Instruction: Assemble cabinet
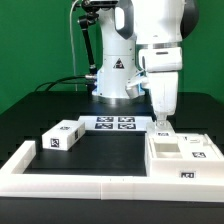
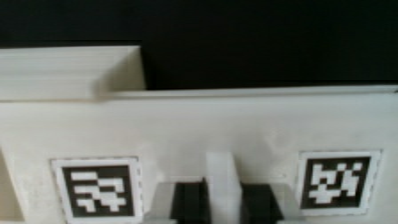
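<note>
The cabinet (image 1: pixel 182 156) is a large white box with inner compartments and black-and-white tags, lying at the exterior view's right against the border rail. My gripper (image 1: pixel 160 126) reaches straight down onto its rear edge. In the wrist view the cabinet (image 2: pixel 214 125) fills the lower part of the frame, with a tag on either side (image 2: pixel 93 188). My gripper (image 2: pixel 221 190) has its two dark fingers (image 2: pixel 187 204) close together with a narrow white rib of the cabinet between them. A small white tagged block (image 1: pixel 62 137) lies apart at the exterior view's left.
The marker board (image 1: pixel 113 123) lies flat in front of the robot base. A long low white border rail (image 1: pixel 95 186) runs along the front and up the left side of the black table.
</note>
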You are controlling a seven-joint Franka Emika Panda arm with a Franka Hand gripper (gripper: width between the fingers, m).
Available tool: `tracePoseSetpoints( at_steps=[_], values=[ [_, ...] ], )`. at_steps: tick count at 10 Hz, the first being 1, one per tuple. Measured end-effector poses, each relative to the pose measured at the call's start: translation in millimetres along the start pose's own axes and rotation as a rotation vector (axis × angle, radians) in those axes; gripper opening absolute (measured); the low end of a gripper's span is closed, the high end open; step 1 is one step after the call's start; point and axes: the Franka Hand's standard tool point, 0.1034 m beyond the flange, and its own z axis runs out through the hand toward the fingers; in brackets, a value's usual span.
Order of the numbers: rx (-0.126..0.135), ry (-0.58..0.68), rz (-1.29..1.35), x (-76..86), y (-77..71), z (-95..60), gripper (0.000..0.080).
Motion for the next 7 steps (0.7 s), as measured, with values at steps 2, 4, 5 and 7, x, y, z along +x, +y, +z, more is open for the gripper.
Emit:
tracePoseSetpoints(
  at_steps=[2, 4, 5, 7],
  values=[
    [0.000, -0.001, -0.003, -0.4, 0.6, -0.2, 0.0068],
    [0.000, -0.001, -0.003, -0.4, 0.6, -0.2, 0.0068],
    [0.000, -0.001, -0.004, -0.5, 0.6, -0.2, 0.0068],
    [0.008, -0.005, -0.012, -2.6, 8.6, -0.4, 0.0068]
  ],
)
